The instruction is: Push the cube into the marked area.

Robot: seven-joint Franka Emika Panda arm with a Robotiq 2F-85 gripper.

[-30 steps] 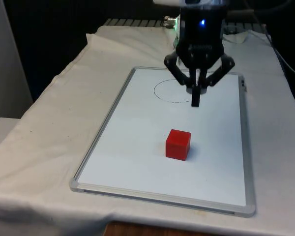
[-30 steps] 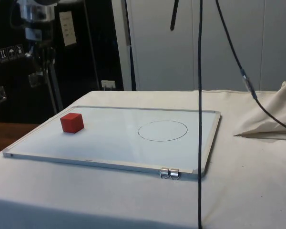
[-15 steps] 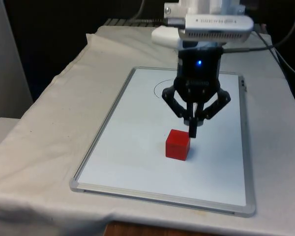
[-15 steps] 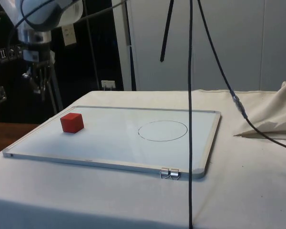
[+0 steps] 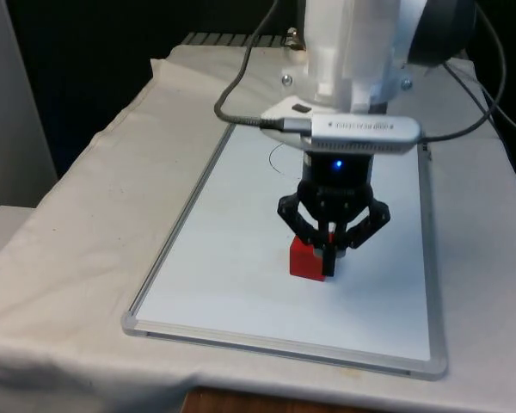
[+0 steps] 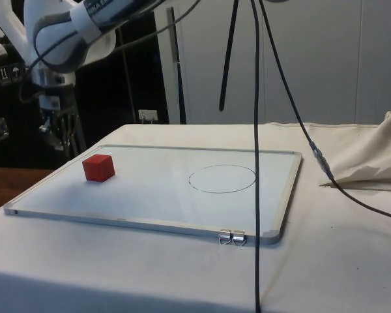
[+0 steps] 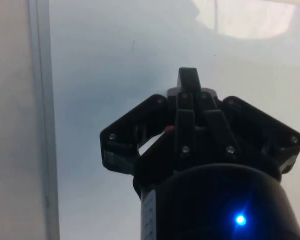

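A red cube [image 5: 303, 258] [image 6: 98, 167] rests on a whiteboard [image 5: 215, 258] [image 6: 150, 195], on the end away from the drawn circle [image 6: 223, 178]. In the front view the arm hides most of that circle; an arc [image 5: 275, 159] shows. My gripper [image 5: 329, 265] [image 6: 57, 142] is shut, its fingers pressed together with nothing between them. It hangs just beyond the cube on the side away from the circle, tips a little above the board. The wrist view has the shut gripper [image 7: 188, 75] over the board, with a red sliver of the cube [image 7: 168, 128] beside it.
The whiteboard's metal frame [image 7: 40, 100] has two binder clips [image 6: 232, 237] on one long edge. A black cable [image 6: 256, 163] hangs down in the side view. A bunched fold of cloth [image 6: 371, 160] lies past the board's circle end.
The gripper has come almost straight down, on the cube's far side from the circle. It stayed shut. The cube has not moved.
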